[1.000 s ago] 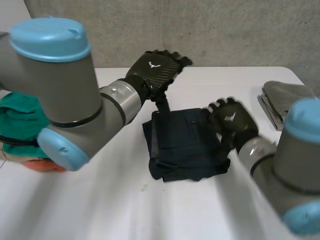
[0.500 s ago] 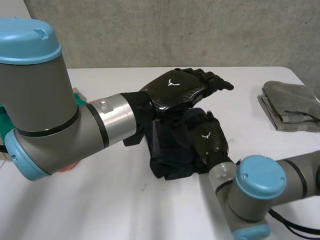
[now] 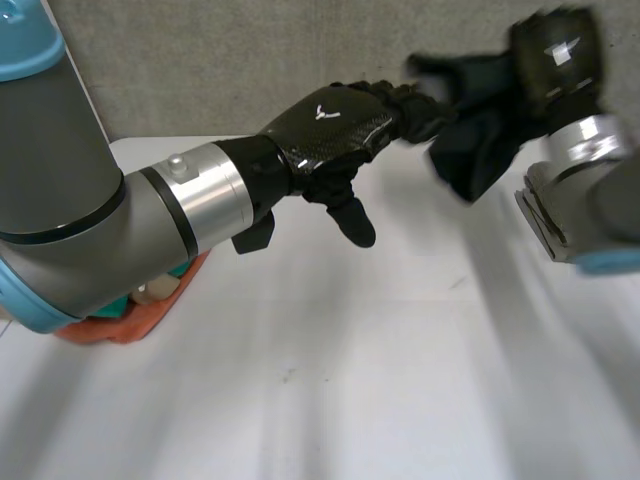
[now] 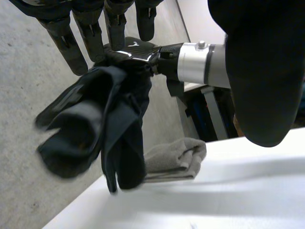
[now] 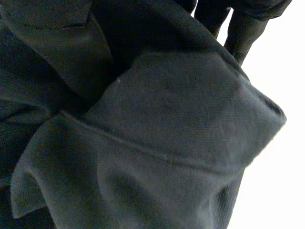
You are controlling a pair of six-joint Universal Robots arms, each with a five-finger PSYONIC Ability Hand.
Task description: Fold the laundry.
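The right robot hand [image 3: 556,48] is clutching the bunched dark garment [image 3: 476,148], which is dangling under its palm above the counter [image 3: 350,380]. The left robot hand [image 3: 335,122] is hovering open alongside. With the cloth bunched like this, the folds are probably loosening and risk spilling open.

white table [image 3: 350,400], grey concrete wall [image 3: 220,60] behind

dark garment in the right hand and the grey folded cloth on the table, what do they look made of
The dark garment looks like matte, very dark woven fabric: fine grain, a stitched seam, limp hanging folds; probably cotton or a blend. The grey folded cloth looks thicker and softer, with rounded folds, perhaps terry or fleece; too distant to be sure.
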